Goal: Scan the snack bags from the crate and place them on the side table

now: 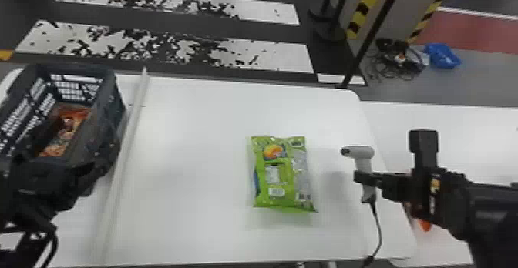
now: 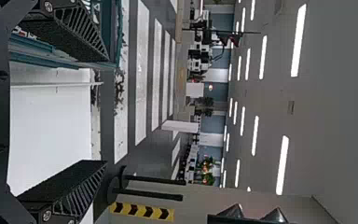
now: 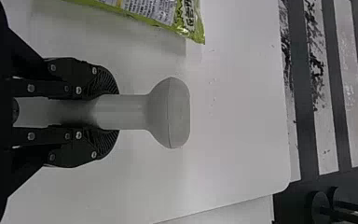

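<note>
Clearly, one green snack bag [image 1: 279, 175] was lying flat on the white table [image 1: 192, 132], right of centre, and one scanner [image 1: 362, 153] was upright just to its right. The right gripper [image 1: 365, 176] had its two fingers clamped on the scanner's handle, one on either side, and the cable [image 1: 377, 225] trailed down toward the table's near edge. On the left was one dark crate [image 1: 102, 78], with at least one orange-red bag [image 1: 75, 117] inside; how many were in there I couldn't tell, since the left arm covered part of it. The left gripper [image 1: 83, 134] was at the crate's near side, its two fingers wide apart with nothing between them. One long pale rail [image 1: 133, 121] ran from near to far between the crate and the green bag. The scanner and right gripper stood between that bag and the side table [image 1: 478, 144] on the right. Over there, something orange [image 1: 424, 225] showed beneath the right arm, perhaps another bag, though it was mostly hidden. Beyond the tables, on the floor at the far right, were one blue item [image 1: 442, 55] and a tangle of cords [image 1: 401, 61].
</note>
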`<state>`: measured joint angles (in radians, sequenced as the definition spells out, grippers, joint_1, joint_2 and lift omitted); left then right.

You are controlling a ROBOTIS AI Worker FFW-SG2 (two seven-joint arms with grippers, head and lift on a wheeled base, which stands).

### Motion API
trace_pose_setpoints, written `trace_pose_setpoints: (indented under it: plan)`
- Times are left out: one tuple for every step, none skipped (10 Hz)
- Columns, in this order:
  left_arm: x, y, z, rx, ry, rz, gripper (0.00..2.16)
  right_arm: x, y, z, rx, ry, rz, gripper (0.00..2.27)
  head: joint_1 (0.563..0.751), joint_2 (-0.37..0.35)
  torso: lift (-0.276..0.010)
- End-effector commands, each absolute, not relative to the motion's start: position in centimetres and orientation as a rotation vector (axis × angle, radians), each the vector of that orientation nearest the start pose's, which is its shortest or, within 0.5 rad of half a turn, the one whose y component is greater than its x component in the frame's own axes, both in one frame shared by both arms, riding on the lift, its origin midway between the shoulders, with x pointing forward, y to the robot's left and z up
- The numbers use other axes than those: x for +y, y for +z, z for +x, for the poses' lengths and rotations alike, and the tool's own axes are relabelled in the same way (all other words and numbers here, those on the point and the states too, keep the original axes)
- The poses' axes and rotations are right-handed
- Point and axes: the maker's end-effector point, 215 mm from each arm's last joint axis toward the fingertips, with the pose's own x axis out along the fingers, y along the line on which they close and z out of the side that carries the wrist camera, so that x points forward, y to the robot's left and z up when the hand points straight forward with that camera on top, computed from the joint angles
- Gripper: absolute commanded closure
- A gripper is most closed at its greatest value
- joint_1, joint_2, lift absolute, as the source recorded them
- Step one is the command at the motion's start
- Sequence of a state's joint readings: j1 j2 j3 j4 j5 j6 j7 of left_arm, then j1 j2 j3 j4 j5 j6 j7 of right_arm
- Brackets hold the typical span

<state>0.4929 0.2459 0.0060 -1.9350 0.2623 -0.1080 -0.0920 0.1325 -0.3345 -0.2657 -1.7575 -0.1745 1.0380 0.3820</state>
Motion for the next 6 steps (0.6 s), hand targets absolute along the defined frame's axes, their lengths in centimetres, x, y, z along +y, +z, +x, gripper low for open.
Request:
trace_pose_setpoints:
  plan:
    - [24.6, -35.9, 44.3, 0.030, -0.169, -0.042, 0.10, -40.1, -53.4, 43.9, 0.924, 0.075, 0.082, 2.25, 0.695, -0.192, -0.050]
    - [24.6, -35.7, 44.3, 0.027, -0.170, -0.042, 0.10, -40.1, -54.1, 44.2, 0.932, 0.075, 0.071, 2.25, 0.695, -0.194, -0.050]
    - [24.6, -35.7, 44.2, 0.027, -0.170, -0.042, 0.10, -40.2, -54.5, 44.4, 0.937, 0.072, 0.064, 2.25, 0.695, -0.194, -0.050]
    - [24.7, -35.7, 44.2, 0.029, -0.169, -0.041, 0.10, -40.2, -54.9, 44.6, 0.942, 0.072, 0.050, 2.25, 0.695, -0.195, -0.050]
    - [24.7, -35.8, 44.2, 0.030, -0.169, -0.041, 0.10, -40.0, -55.5, 44.5, 0.954, 0.071, 0.039, 2.25, 0.695, -0.196, -0.050]
    - [24.7, -35.8, 44.1, 0.030, -0.170, -0.040, 0.10, -39.9, -55.8, 44.6, 0.957, 0.073, 0.034, 2.23, 0.695, -0.195, -0.050]
